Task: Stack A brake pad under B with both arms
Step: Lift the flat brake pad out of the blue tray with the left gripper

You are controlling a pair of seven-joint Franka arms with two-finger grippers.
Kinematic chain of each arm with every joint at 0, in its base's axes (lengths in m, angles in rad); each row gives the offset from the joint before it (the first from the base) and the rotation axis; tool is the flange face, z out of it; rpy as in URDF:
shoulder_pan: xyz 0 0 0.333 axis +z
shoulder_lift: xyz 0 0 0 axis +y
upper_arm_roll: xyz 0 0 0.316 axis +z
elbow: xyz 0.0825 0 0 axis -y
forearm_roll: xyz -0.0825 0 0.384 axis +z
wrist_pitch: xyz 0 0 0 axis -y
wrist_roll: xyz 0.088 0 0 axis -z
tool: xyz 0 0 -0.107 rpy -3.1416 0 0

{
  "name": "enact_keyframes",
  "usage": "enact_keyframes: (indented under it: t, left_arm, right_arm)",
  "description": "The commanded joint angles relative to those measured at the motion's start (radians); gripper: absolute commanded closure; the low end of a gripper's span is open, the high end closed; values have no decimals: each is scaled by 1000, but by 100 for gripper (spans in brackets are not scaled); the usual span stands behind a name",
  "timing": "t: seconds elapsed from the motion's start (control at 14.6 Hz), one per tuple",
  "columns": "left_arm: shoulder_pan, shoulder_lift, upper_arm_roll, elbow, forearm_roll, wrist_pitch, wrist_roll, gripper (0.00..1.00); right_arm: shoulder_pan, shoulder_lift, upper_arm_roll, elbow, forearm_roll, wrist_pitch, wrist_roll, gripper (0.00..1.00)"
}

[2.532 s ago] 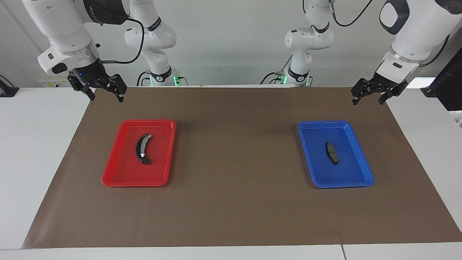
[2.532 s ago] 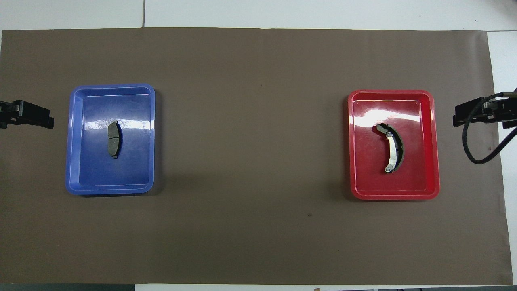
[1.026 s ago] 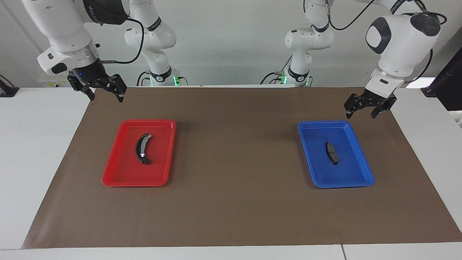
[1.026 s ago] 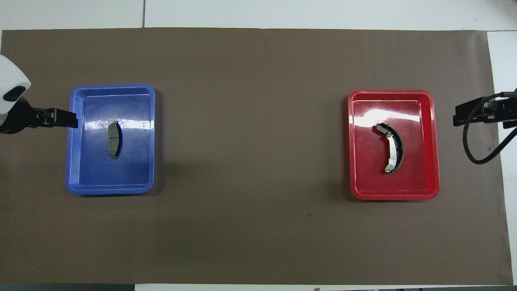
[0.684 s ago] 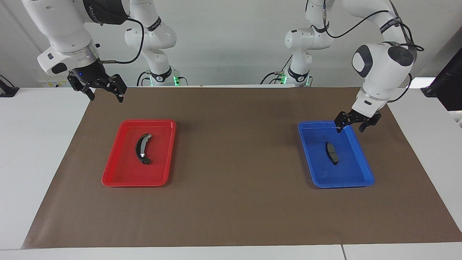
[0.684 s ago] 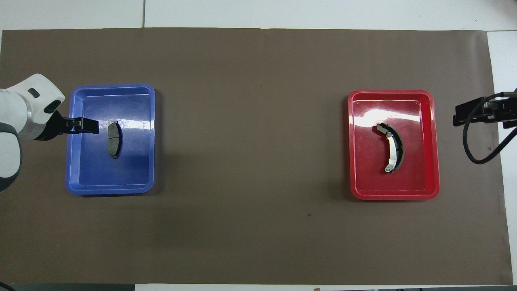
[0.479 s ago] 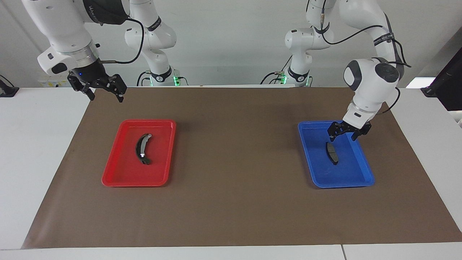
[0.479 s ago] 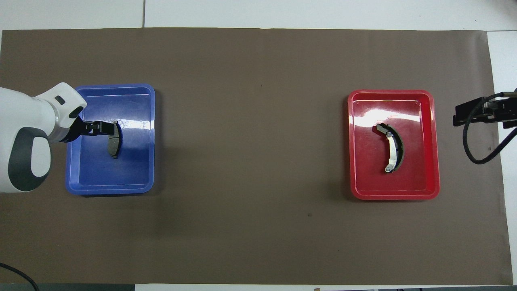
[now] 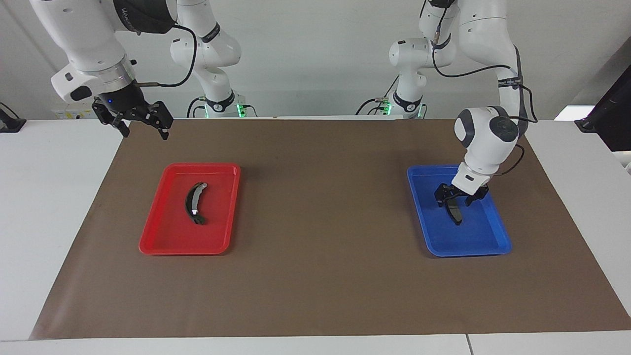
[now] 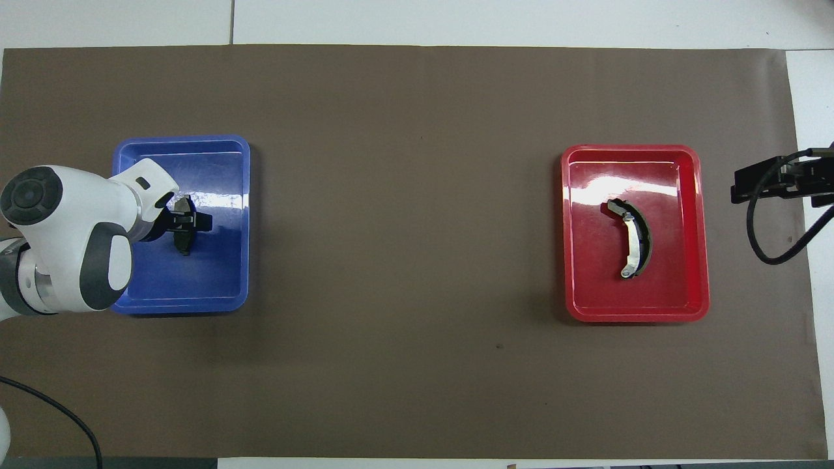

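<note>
The left gripper point(image 9: 454, 199), fingers spread wide, hangs just over the A brake pad point(image 9: 454, 209) in the blue tray point(image 9: 493, 236). B point(image 9: 193, 203) lies in the red tray point(image 9: 157, 236). The right gripper point(image 9: 143, 129), also spread, waits above the surface point(image 9: 320, 276) edge.

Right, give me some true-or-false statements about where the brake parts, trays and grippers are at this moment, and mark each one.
1. A brake pad lies in the blue tray. True.
2. B is stacked on A brake pad. False: it lies alone in the red tray.
3. The left gripper is over A brake pad. True.
4. The right gripper is holding B. False: it waits, open, over the brown mat's edge.
</note>
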Motion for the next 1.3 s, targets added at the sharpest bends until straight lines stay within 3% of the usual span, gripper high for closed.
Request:
enact_keyframes:
  t: [0.0, 0.14, 0.21, 0.48, 0.55, 0.89, 1.03, 1.09, 1.23]
  left_arm:
    - [4, -1, 5, -43, 9, 53, -10, 9]
    - [4, 8, 5, -43, 9, 56, -15, 13]
    - [4, 10, 5, -43, 9, 59, -10, 23]
    - [3, 12, 5, -29, 9, 59, -9, 91]
    - [3, 12, 5, -26, 9, 63, -10, 99]
    - [-10, -5, 5, 61, 9, 27, 8, 99]
    - [-28, -13, 3, 131, 9, -73, 10, 99]
    - [-64, -13, 0, 186, 9, -153, 2, 99]
    - [-153, 2, 0, 262, 3, -232, -12, 99]
  right_arm:
    - [-3, -5, 1, -2, 0, 7, -14, 0]
    - [-3, -5, 1, -2, 0, 7, -14, 0]
    - [-3, -5, 1, -2, 0, 7, -14, 0]
    - [-3, -5, 1, -2, 0, 7, -14, 0]
    - [-3, -5, 1, -2, 0, 7, -14, 0]
    - [-3, -8, 1, -9, 0, 7, -8, 0]
    - [-3, -16, 1, -29, 0, 11, -14, 0]
    - [-3, -24, 1, -51, 1, 32, -14, 0]
    - [-2, -79, 1, -202, 27, 172, -16, 0]
